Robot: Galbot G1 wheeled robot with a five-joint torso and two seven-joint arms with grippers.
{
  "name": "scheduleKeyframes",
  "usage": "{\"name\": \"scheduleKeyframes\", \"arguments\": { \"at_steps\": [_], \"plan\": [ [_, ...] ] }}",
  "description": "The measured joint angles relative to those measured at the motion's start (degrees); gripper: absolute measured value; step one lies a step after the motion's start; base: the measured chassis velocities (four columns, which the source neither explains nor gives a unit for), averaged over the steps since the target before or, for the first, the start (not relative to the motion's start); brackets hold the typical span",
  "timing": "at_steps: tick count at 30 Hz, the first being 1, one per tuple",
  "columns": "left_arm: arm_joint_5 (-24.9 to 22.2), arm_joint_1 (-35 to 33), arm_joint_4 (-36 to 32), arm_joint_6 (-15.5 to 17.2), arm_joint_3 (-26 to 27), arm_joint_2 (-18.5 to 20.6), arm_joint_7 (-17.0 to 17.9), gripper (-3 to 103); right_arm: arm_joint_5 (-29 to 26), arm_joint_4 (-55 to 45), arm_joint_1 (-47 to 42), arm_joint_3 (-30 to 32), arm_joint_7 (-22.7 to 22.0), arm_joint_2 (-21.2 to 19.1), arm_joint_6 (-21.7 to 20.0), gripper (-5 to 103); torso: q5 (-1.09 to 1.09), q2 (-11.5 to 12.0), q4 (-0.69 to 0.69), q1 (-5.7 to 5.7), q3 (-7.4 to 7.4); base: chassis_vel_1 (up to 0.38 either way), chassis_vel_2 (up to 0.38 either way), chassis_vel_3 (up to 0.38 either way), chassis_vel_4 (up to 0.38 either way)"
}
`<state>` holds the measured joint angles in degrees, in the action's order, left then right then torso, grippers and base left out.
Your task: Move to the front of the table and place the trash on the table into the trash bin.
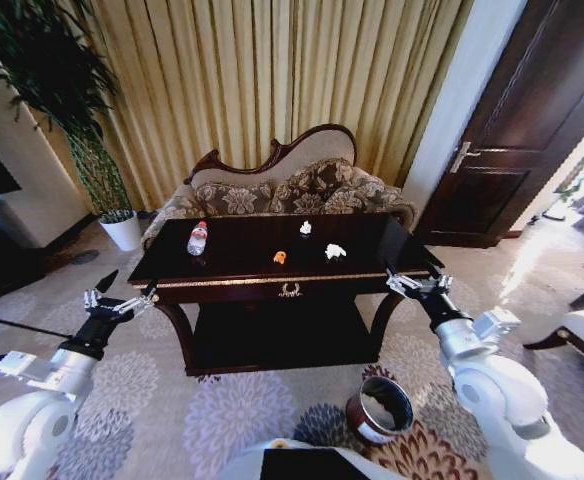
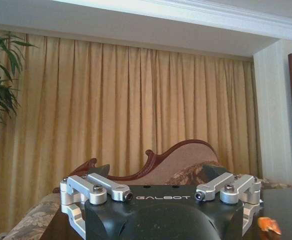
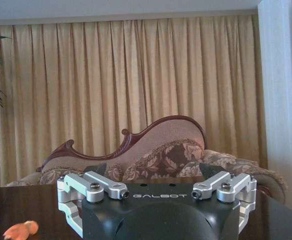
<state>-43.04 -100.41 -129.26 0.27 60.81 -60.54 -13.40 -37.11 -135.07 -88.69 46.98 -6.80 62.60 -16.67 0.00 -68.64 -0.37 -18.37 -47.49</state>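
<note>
The robot faces the tabletop (image 1: 242, 262) squarely, so its trash lies ahead. A clear bottle (image 1: 198, 238) with red cap lies toward the tabletop's left end, an orange scrap (image 1: 280, 257) and white scraps (image 1: 335, 251) near its middle. The trash bin (image 1: 380, 409) stands on the carpet before the tabletop's right leg. The left gripper (image 1: 122, 300) and right gripper (image 1: 414, 281) hover off the front corners, fingers spread, holding nothing.

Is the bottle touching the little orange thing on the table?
Apart. The head view shows the bottle near the table's left end, with bare dark tabletop between it and the orange scrap.
</note>
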Motion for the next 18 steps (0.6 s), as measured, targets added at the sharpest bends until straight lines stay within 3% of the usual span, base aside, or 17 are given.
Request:
{"name": "scheduleKeyframes", "arguments": {
  "at_steps": [7, 12, 18],
  "plan": [
    [-0.04, -0.66, -0.51, -0.08, 0.25, -0.78, 0.0, 100, -0.14, 0.43, 0.51, 0.09, 0.0, -0.28, -0.1, 100, 0.0, 0.02, -0.01, -0.03, -0.01, -0.153, 0.151, 0.16, -0.151],
    [-0.08, -0.7, -1.49, 0.0, 0.79, -1.53, 0.79, 100, -1.47, 0.27, 3.02, -0.94, 0.0, -2.01, -1.71, 100, 0.0, 0.03, -0.02, -0.04, -0.01, -0.005, 0.015, 0.015, -0.003],
    [0.16, -0.98, -3.97, 2.77, 1.62, -2.04, 5.69, 100, -6.42, 5.29, 12.37, -4.63, 0.0, -9.26, -8.41, 100, 0.01, -0.03, 0.01, 0.05, 0.03, 0.0, 0.0, 0.0, 0.0]
  ]
}}
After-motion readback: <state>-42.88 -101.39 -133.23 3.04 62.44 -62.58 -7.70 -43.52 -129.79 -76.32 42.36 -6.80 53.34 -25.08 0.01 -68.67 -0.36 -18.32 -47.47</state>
